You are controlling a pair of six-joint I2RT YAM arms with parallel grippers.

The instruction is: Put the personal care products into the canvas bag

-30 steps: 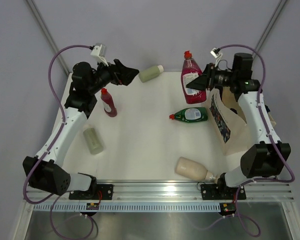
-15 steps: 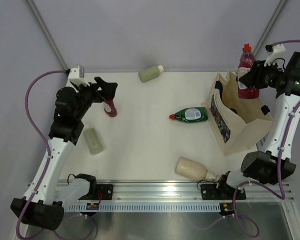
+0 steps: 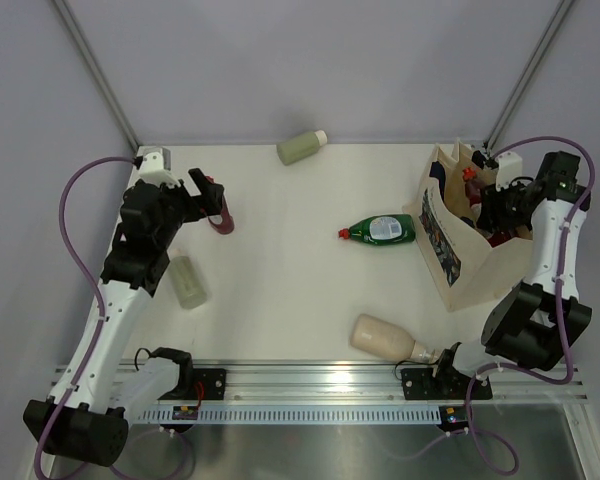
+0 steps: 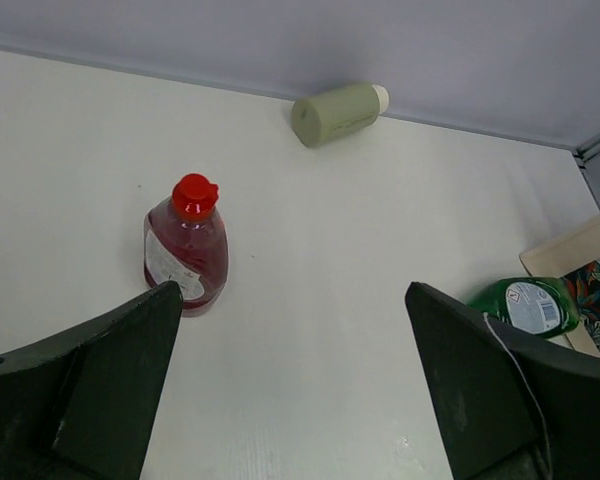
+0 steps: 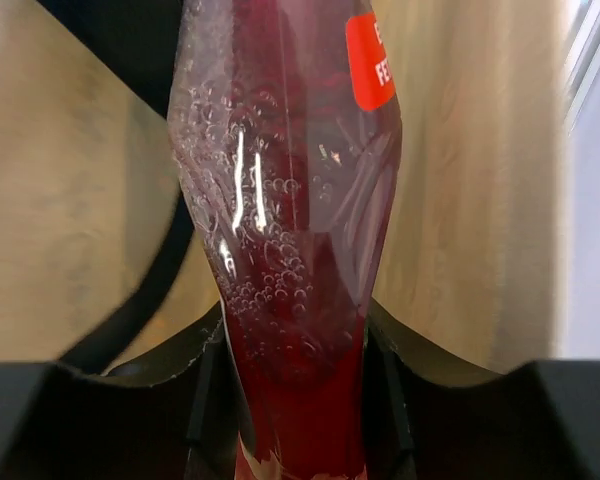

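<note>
Dark red bottle point(image 5: 290, 200) now lowered into canvas bag point(image 3: 480, 275), right gripper point(image 3: 492, 212) clamped.

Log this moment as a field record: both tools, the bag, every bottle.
left tool: open, short of the upright small red bottle, not touching
right tool: shut on large red bottle, inside canvas bag
lying on table: green bottle, far sage cylinder, left sage cylinder, beige bottle
</note>
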